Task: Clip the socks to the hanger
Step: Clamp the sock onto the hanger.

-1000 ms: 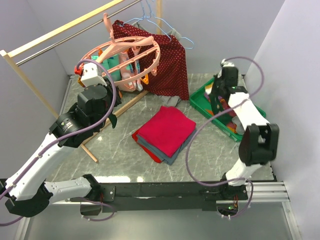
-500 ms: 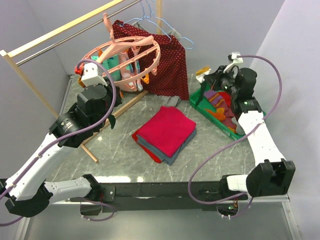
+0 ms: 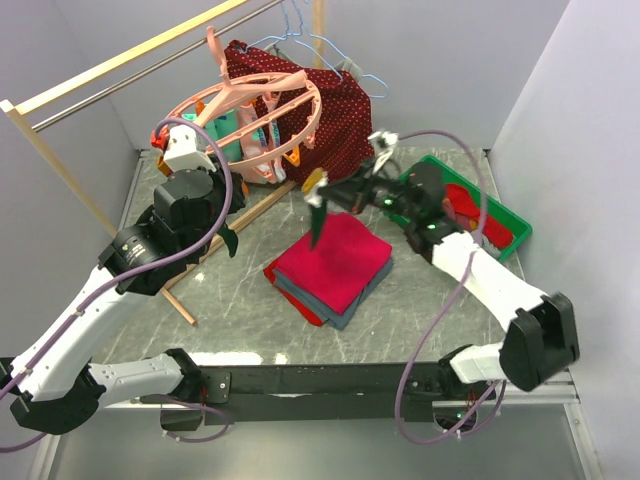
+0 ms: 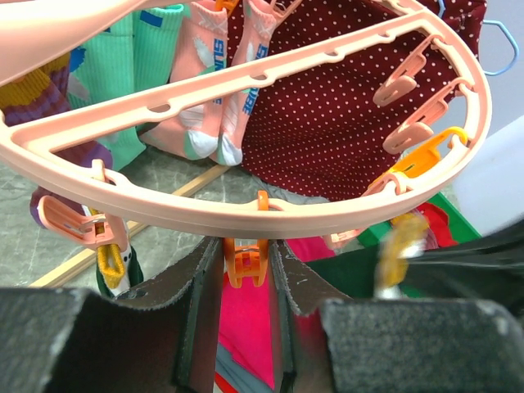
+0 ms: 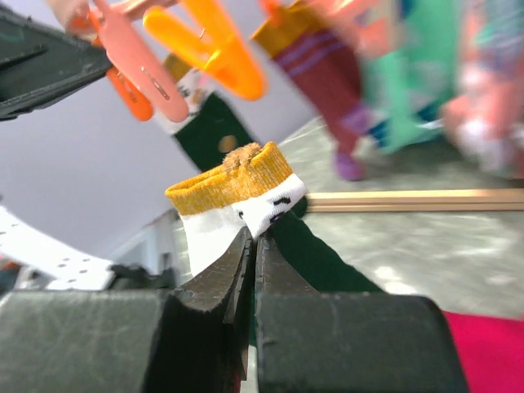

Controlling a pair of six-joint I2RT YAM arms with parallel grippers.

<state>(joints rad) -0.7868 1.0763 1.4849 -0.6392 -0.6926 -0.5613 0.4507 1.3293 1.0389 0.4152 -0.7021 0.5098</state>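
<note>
The pink round hanger (image 3: 262,88) hangs tilted, with teal and pink socks (image 4: 214,90) already clipped inside it. The left hand (image 4: 246,246) sits under the hanger's near rim. Its fingers are narrow and, as far as the wrist view lets me judge, pinch an orange clip (image 4: 246,266) that dangles from that rim. The right hand (image 5: 254,237) is clamped tight on a dark green sock (image 3: 317,218) with a mustard cuff, held in the air just right of the hanger and below its rim. The sock hangs down above the folded red cloth (image 3: 340,260). More socks (image 3: 470,205) lie in the green tray (image 3: 510,235), well to the hanger's right.
</note>
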